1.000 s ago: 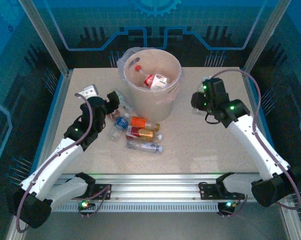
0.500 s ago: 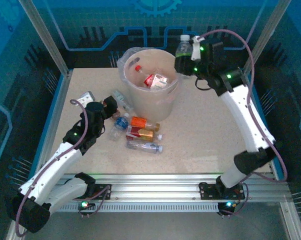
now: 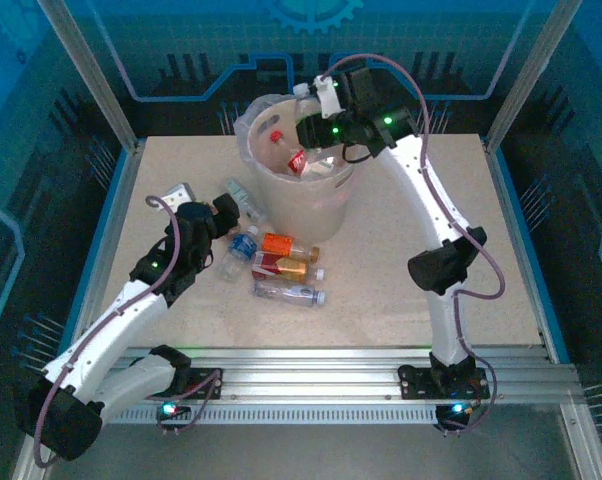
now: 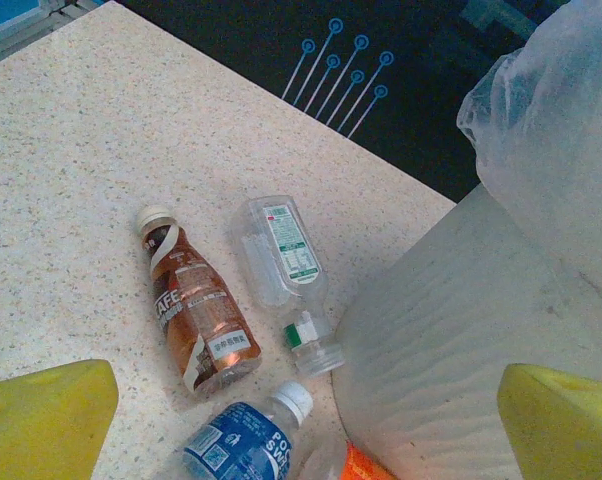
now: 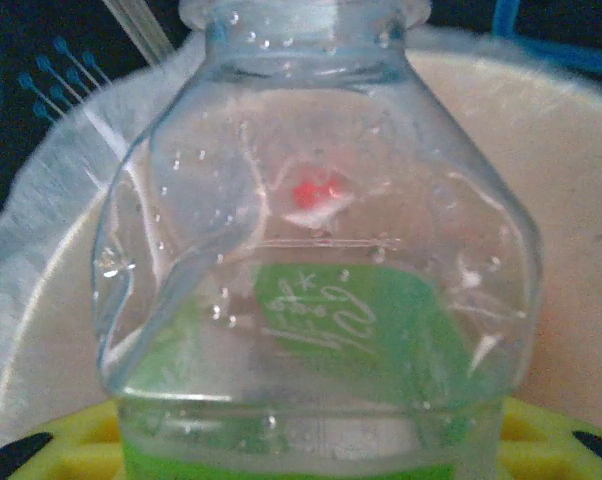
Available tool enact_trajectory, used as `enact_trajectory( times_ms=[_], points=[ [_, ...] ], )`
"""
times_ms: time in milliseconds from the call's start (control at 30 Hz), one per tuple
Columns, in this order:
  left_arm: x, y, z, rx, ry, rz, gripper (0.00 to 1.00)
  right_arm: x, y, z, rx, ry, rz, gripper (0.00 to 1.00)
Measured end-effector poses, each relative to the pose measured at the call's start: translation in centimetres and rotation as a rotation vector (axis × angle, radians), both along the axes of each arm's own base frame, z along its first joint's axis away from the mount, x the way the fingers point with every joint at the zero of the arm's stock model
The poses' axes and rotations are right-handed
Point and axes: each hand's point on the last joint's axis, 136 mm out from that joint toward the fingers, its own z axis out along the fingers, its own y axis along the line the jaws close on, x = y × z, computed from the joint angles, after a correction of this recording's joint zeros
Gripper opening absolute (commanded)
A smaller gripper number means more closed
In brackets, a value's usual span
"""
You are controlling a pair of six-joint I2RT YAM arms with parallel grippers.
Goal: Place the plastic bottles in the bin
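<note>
Jaws of the right gripper (image 3: 314,125) clamp a green-labelled clear bottle (image 5: 311,300), its neck toward the frame's top, above the bin (image 3: 301,210) at upper centre. Wide open and empty, the left gripper (image 3: 226,208) hangs over a brown drink bottle (image 4: 196,310) lying flat, its cap toward the upper left.

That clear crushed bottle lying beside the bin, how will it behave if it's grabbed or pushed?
The clear crushed bottle looks empty, so it is probably very light. Its dented walls will likely buckle further under a squeeze. Lying flattened on its side, it should slide rather than roll.
</note>
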Motion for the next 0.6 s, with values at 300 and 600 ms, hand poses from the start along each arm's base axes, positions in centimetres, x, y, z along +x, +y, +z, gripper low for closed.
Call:
enact_trajectory(
  times_ms=[300, 600],
  points=[
    [0.4, 0.0, -0.9, 0.009, 0.027, 0.002, 0.99, -1.0, 0.7, -2.7, -0.089, 0.043, 0.057, 0.47],
    [0.5, -0.2, -1.2, 0.009, 0.037, -0.005, 0.99, -1.3, 2.4, -5.6, -0.18, 0.055, 0.104, 0.61]
  ],
)
